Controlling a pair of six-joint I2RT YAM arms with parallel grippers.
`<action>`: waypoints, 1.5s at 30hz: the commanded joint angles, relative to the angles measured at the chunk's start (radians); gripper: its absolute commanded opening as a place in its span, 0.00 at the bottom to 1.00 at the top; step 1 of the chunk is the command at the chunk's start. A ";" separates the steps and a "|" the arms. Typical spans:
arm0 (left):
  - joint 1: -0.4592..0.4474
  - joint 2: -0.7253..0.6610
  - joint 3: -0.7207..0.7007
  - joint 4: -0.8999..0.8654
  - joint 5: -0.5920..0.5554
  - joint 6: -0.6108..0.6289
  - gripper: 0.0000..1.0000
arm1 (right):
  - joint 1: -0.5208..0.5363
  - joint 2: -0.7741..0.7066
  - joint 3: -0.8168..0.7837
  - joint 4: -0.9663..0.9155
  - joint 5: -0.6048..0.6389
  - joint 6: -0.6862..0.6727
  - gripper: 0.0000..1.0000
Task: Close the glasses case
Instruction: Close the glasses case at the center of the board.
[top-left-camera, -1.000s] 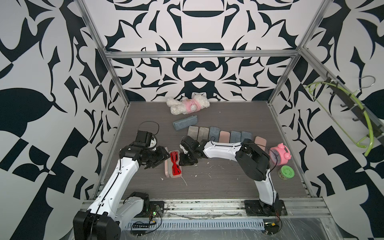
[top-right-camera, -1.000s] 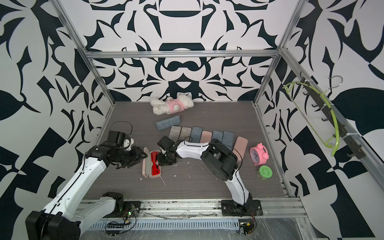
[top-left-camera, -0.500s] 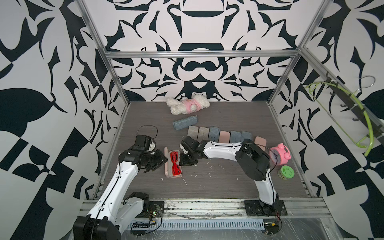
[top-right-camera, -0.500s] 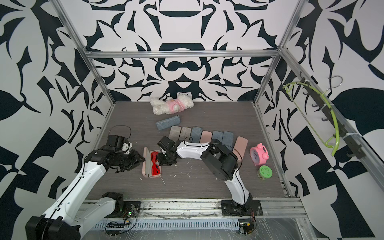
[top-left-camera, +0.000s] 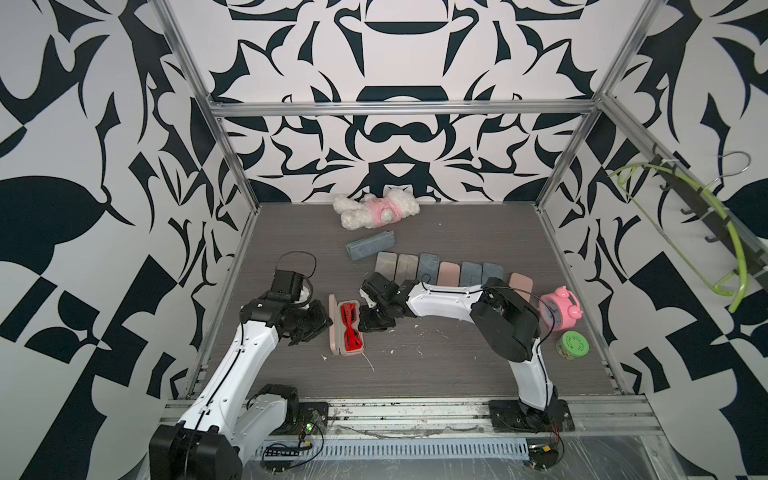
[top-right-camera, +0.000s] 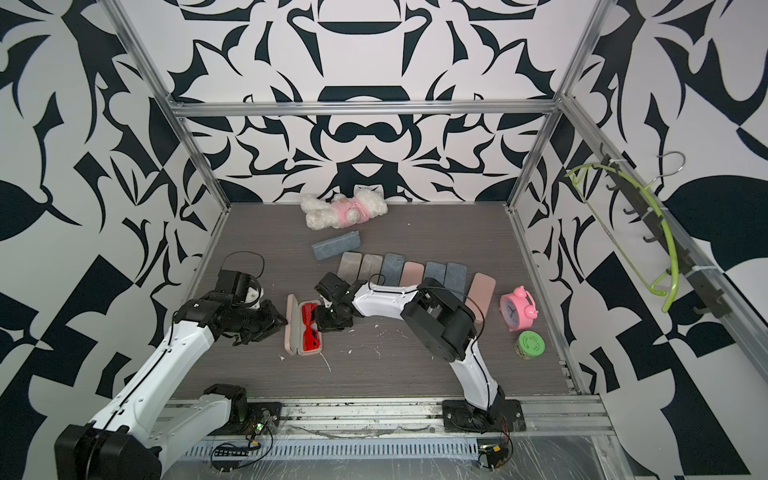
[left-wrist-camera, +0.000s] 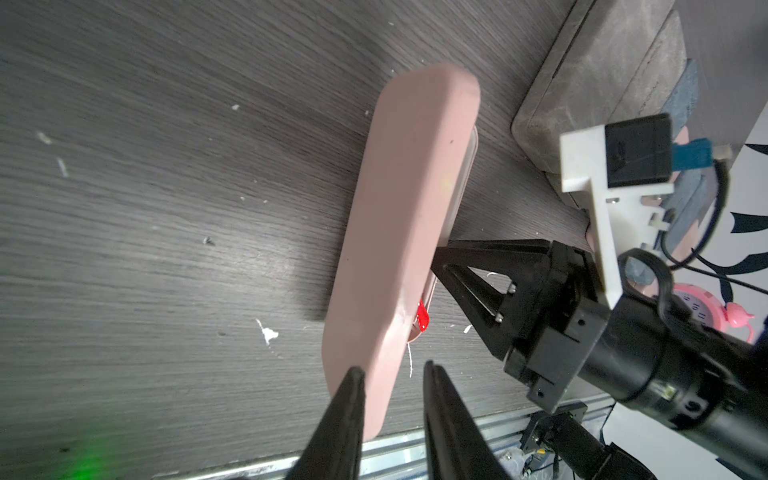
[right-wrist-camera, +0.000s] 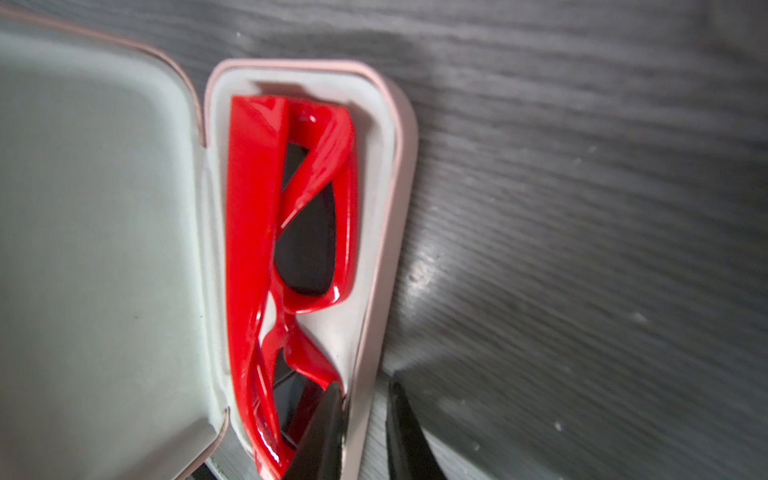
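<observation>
Two hands are flanking the open glasses case lying on the tabletop: the right hand is pinching its base wall, probably steadying it, while the left hand, fingers narrowed, is waiting behind the lid; whether it is gripping, I cannot tell.
</observation>
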 joint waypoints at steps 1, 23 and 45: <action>0.003 0.014 -0.016 0.008 -0.010 0.001 0.29 | 0.007 -0.029 -0.014 -0.008 0.003 0.004 0.23; 0.004 0.079 -0.041 0.073 0.021 0.024 0.20 | 0.007 -0.023 -0.006 -0.006 -0.003 0.004 0.22; -0.053 0.112 -0.032 0.086 0.018 0.034 0.18 | 0.007 -0.022 -0.016 0.005 0.000 0.012 0.19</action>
